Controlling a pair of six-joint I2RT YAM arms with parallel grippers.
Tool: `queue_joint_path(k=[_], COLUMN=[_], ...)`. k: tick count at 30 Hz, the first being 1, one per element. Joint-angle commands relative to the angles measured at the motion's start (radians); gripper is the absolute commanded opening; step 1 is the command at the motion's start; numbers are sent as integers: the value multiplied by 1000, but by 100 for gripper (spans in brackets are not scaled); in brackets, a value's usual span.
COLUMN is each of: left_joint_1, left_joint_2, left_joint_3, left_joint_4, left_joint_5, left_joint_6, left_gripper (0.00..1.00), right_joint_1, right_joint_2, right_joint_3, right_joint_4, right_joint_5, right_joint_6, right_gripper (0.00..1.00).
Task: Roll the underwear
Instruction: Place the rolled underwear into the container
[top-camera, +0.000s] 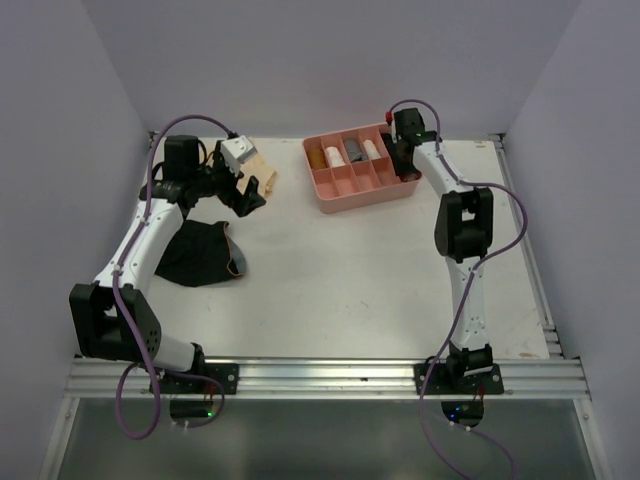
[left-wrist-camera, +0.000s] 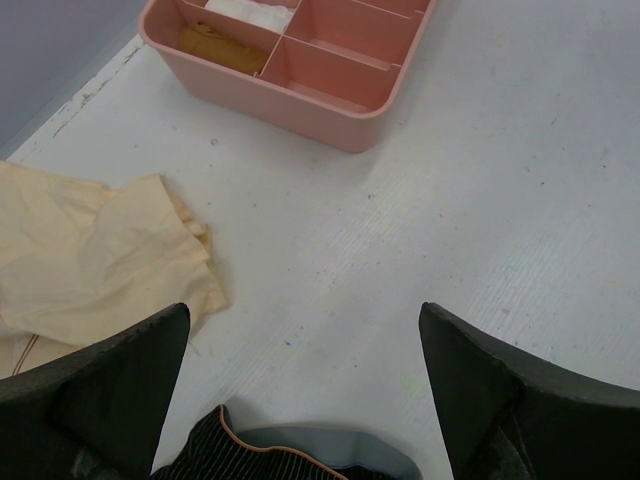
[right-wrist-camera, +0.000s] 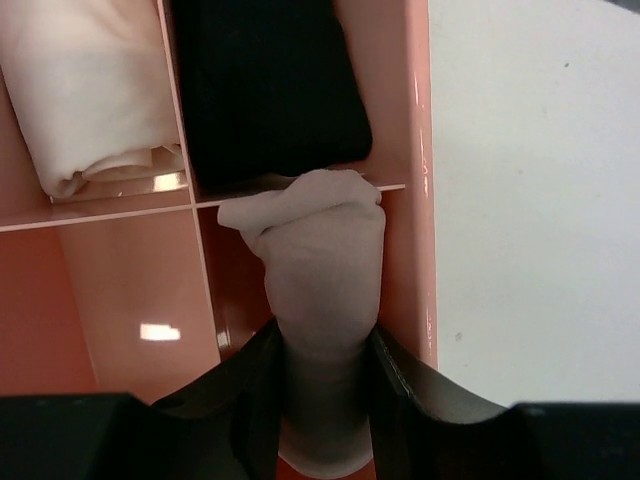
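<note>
A rolled, pale pinkish-grey underwear (right-wrist-camera: 325, 265) stands in an end compartment of the pink tray (right-wrist-camera: 405, 140), and my right gripper (right-wrist-camera: 325, 335) is shut on it. Behind it lie a black roll (right-wrist-camera: 265, 90) and a cream roll (right-wrist-camera: 85, 95) in their own compartments. In the top view the right gripper (top-camera: 398, 160) hangs over the tray's right end. My left gripper (left-wrist-camera: 303, 315) is open above bare table. Pale tan underwear (left-wrist-camera: 90, 250) lies flat just behind it. Black striped underwear (left-wrist-camera: 250, 460) lies just below it, also seen spread out as black underwear (top-camera: 200, 255).
The pink tray (top-camera: 345, 192) sits at the back centre of the white table, with an ochre roll (left-wrist-camera: 215, 45) in one compartment. Grey walls close in on three sides. A metal rail (top-camera: 330, 375) runs along the near edge.
</note>
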Motion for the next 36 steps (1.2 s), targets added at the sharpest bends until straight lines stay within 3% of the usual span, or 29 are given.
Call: queue_joint_path(k=[1,18,23,32,36], left_joint_1=[0,2,0,0,0], left_joint_2=[8,63,65,65,62], left_joint_3=[27,56,59,64,64], left_joint_4=[-16,-53,-66,-58,-50], left_joint_5=[-1,8,14,22,16], left_joint_6=[-3,-8,-1,-9,-12], left_gripper=[100,100,100,100,100], right_joint_1=[-36,-70,-72,-72,-72], right_joint_2=[37,131,97,49,29], right_joint_3=[78,213,190,218,207], right_joint_4=[-92,-297,-279,-265,-256], right_joint_5=[-124,-155,-152,-143,-134], right_joint_6=[62,62,74,77,74], right_gripper=[0,0,31,53,55])
